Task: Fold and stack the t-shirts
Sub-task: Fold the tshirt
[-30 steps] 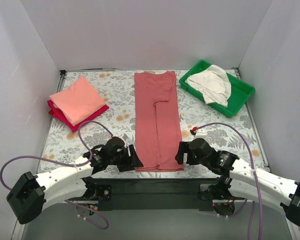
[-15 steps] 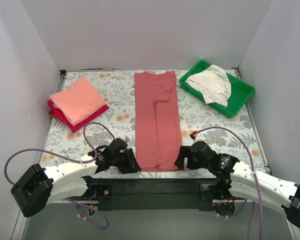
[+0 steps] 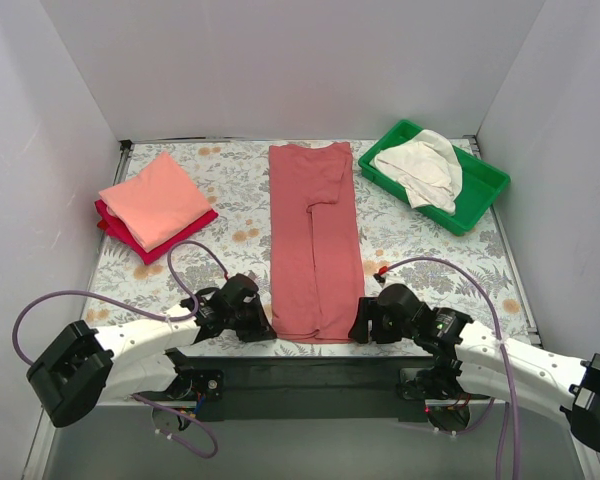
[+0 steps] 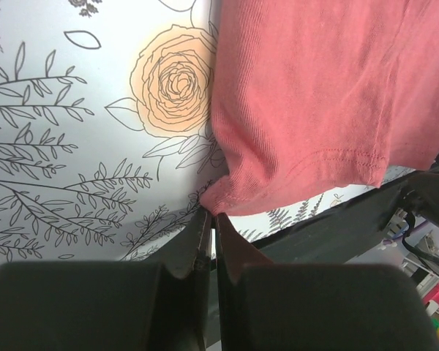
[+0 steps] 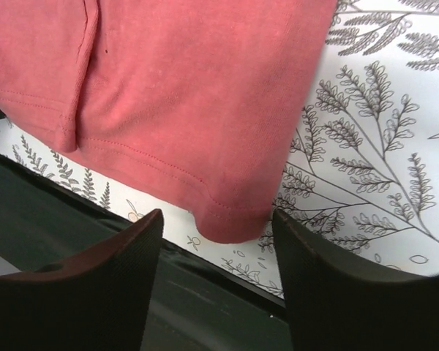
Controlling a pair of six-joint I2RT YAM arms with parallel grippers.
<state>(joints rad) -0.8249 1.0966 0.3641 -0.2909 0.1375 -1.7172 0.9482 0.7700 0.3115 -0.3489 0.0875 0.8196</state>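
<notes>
A dusty brick-red t-shirt point(image 3: 315, 240) lies folded into a long strip down the middle of the floral table. My left gripper point(image 3: 266, 328) is at its near left corner; in the left wrist view the left gripper point(image 4: 211, 218) is shut, with the corner of the brick-red t-shirt point(image 4: 314, 88) pinched at its tips. My right gripper point(image 3: 361, 326) is at the near right corner. In the right wrist view the right gripper point(image 5: 216, 219) is open, its fingers on either side of the hem corner of the brick-red t-shirt point(image 5: 190, 88). A folded salmon-pink t-shirt point(image 3: 155, 198) rests on a crimson one point(image 3: 185, 233) at the left.
A green tray point(image 3: 487, 186) at the back right holds a crumpled cream-white t-shirt point(image 3: 420, 168). The table's dark near edge point(image 3: 310, 352) runs just in front of both grippers. White walls close in the left, right and far sides.
Both grippers slid toward the near corners of the brick-red shirt. The left jaws closed on the left corner; the right jaws narrowed around the right corner.
</notes>
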